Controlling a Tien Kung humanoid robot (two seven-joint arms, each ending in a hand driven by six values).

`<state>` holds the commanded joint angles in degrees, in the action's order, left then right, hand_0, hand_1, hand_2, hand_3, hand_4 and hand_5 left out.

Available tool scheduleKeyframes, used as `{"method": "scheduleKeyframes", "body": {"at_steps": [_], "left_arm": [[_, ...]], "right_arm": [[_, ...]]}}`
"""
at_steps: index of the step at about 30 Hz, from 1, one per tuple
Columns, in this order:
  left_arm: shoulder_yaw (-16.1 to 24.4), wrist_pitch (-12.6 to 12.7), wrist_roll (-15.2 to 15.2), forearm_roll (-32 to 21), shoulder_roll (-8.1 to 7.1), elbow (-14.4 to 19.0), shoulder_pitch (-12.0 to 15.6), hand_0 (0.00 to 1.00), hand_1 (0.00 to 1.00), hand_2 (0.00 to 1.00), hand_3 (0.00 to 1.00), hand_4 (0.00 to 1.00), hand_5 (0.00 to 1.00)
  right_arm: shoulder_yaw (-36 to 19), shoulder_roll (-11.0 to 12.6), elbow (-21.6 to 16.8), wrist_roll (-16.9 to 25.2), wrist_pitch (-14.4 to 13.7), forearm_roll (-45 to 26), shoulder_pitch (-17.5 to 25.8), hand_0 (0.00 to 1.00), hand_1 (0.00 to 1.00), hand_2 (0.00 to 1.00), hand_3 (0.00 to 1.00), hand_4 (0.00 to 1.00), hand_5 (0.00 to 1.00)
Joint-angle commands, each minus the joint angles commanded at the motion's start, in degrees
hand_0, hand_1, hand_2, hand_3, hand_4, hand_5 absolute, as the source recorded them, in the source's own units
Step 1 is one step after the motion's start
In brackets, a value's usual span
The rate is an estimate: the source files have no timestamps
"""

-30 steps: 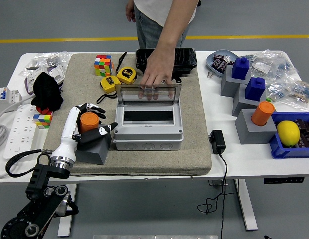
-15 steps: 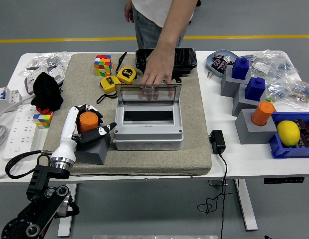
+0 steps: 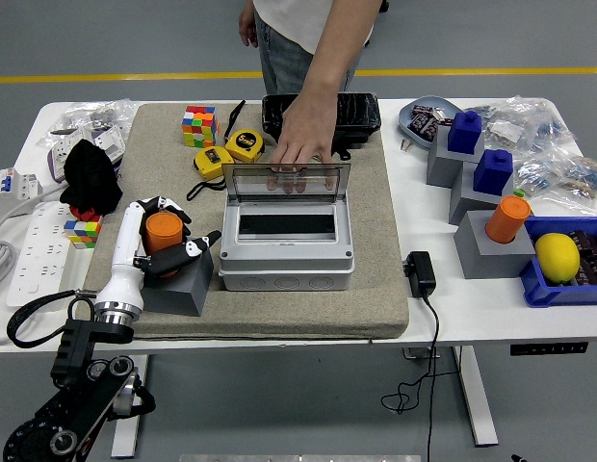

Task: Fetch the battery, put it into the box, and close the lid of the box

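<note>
Fingers of the left robot hand (image 3: 162, 234) are wrapped around the orange cylindrical battery (image 3: 165, 231), which stands upright in its grey block holder (image 3: 183, 281) at the near left of the tan felt mat (image 3: 385, 241). The black fingertips (image 3: 194, 246) are curled over the battery's right side, just left of the grey plastic box (image 3: 287, 250). The box is placed mid-mat, its near wall close to the mat's near edge, and its clear hinged lid (image 3: 287, 180) is stood up at the far side, with the dark rectangular opening exposed. The lid's top edge is held by a person's hand (image 3: 298, 149) reached in from the far side of the white bench (image 3: 443, 313). A narrow gap is left between holder and box; open mat is seen right of the box. Two yellow tape measures (image 3: 231, 150) and a multicoloured puzzle cube (image 3: 198, 125) are laid far left of the lid. A black lidded case (image 3: 361, 114) is set behind the person's hand.
</note>
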<state>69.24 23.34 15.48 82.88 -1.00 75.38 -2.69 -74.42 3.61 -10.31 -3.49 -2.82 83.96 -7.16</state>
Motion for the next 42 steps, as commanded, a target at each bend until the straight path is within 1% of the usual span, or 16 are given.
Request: {"method": "scheduleKeyframes", "body": {"at_steps": [5, 8, 9, 12, 14, 15, 17, 20, 21, 26, 29, 32, 33, 38, 39, 42], "left_arm": [[0.03, 0.6, 0.54, -0.62, 0.03, -0.06, -0.03, 0.136, 0.144, 0.132, 0.107, 0.998, 0.002], [0.16, 1.35, 1.68, -2.06, 0.07, -0.29, -0.14, 0.136, 0.144, 0.132, 0.107, 0.998, 0.002], [0.23, 1.8, 2.49, -3.24, 0.08, -0.46, -0.21, 0.119, 0.113, 0.107, 0.087, 0.998, 0.004], [0.33, 2.37, 3.75, -5.18, 0.1, -0.68, -0.29, 0.119, 0.113, 0.107, 0.087, 0.998, 0.004], [0.43, 3.74, 6.01, -8.33, 0.14, -0.87, -0.38, 0.119, 0.113, 0.107, 0.087, 0.998, 0.004], [0.44, 3.98, 6.56, -9.37, 0.14, -0.9, -0.4, 0.069, 0.002, 0.023, 0.016, 0.998, 0.166], [0.42, 4.5, 7.55, -11.43, 0.09, -0.89, -0.51, 0.069, 0.002, 0.023, 0.016, 0.998, 0.166], [0.28, 4.59, 7.66, -11.88, -0.01, -0.79, -0.75, 0.069, 0.002, 0.023, 0.016, 0.998, 0.166], [0.23, 4.51, 7.62, -11.81, -0.03, -0.74, -0.82, 0.068, 0.002, 0.002, 0.002, 0.97, 0.214], [-0.63, 3.58, 6.63, -10.43, -0.39, -0.17, -1.44, 0.068, 0.002, 0.002, 0.002, 0.97, 0.214], [-1.68, 3.59, 5.87, -8.21, -1.09, 0.08, -2.53, 0.065, 0.002, 0.002, 0.002, 0.958, 0.215], [-1.98, 3.15, 5.14, -6.18, -1.39, 0.35, -3.2, 0.065, 0.002, 0.002, 0.002, 0.958, 0.215], [-1.98, 2.88, 4.86, -5.38, -1.42, 0.46, -3.37, 0.064, 0.002, 0.002, 0.002, 0.876, 0.045], [-2.14, 2.21, 3.24, -2.13, -1.49, 0.52, -4.0, 0.064, 0.002, 0.002, 0.002, 0.876, 0.045], [-2.24, 2.1, 2.8, -1.32, -1.56, 0.53, -4.17, 0.067, 0.002, 0.002, 0.002, 0.846, 0.002], [-2.59, 1.69, 1.4, 1.15, -1.86, 0.66, -4.76, 0.067, 0.002, 0.002, 0.002, 0.846, 0.002]], "right_arm": [[-0.04, 0.03, 0.0, 0.0, -0.02, 0.02, -0.03, 0.609, 0.545, 0.574, 0.532, 0.942, 0.73], [-0.05, 0.05, 0.0, 0.01, -0.02, -0.01, -0.12, 0.609, 0.545, 0.574, 0.532, 0.942, 0.73], [-0.05, 0.06, 0.0, 0.01, -0.03, 0.0, -0.15, 0.609, 0.545, 0.574, 0.531, 0.942, 0.729], [-0.12, 0.06, 0.0, 0.0, -0.04, 0.05, -0.16, 0.609, 0.545, 0.574, 0.531, 0.942, 0.729], [-0.18, 0.06, 0.0, 0.0, -0.04, 0.07, -0.16, 0.609, 0.545, 0.574, 0.531, 0.942, 0.729], [-0.22, 0.06, 0.0, -0.01, -0.04, 0.1, -0.15, 0.609, 0.544, 0.574, 0.531, 0.941, 0.728], [-0.22, 0.06, 0.0, -0.01, -0.04, 0.09, -0.13, 0.609, 0.544, 0.574, 0.531, 0.941, 0.728], [-0.08, 0.09, 0.0, 0.01, -0.03, -0.05, -0.14, 0.609, 0.544, 0.574, 0.531, 0.941, 0.728], [-0.02, 0.1, 0.0, 0.02, -0.03, -0.12, -0.15, 0.609, 0.545, 0.574, 0.531, 0.94, 0.728], [0.04, 0.08, 0.0, 0.02, -0.02, -0.22, -0.17, 0.609, 0.545, 0.574, 0.531, 0.94, 0.728], [0.04, 0.1, 0.0, 0.03, -0.01, -0.24, -0.22, 0.607, 0.542, 0.573, 0.531, 0.94, 0.726], [0.02, 0.11, 0.0, 0.05, -0.01, -0.28, -0.27, 0.607, 0.542, 0.573, 0.531, 0.94, 0.726], [0.02, 0.11, 0.0, 0.05, -0.01, -0.29, -0.28, 0.608, 0.546, 0.574, 0.531, 0.939, 0.726], [-0.28, 0.13, 0.0, -0.03, -0.02, -0.08, -0.2, 0.608, 0.546, 0.574, 0.531, 0.939, 0.726], [-0.31, 0.13, 0.0, -0.02, -0.03, -0.1, -0.19, 0.608, 0.545, 0.574, 0.531, 0.94, 0.727], [-0.32, 0.16, 0.0, 0.02, -0.02, -0.18, -0.24, 0.608, 0.545, 0.574, 0.531, 0.94, 0.727]]}}
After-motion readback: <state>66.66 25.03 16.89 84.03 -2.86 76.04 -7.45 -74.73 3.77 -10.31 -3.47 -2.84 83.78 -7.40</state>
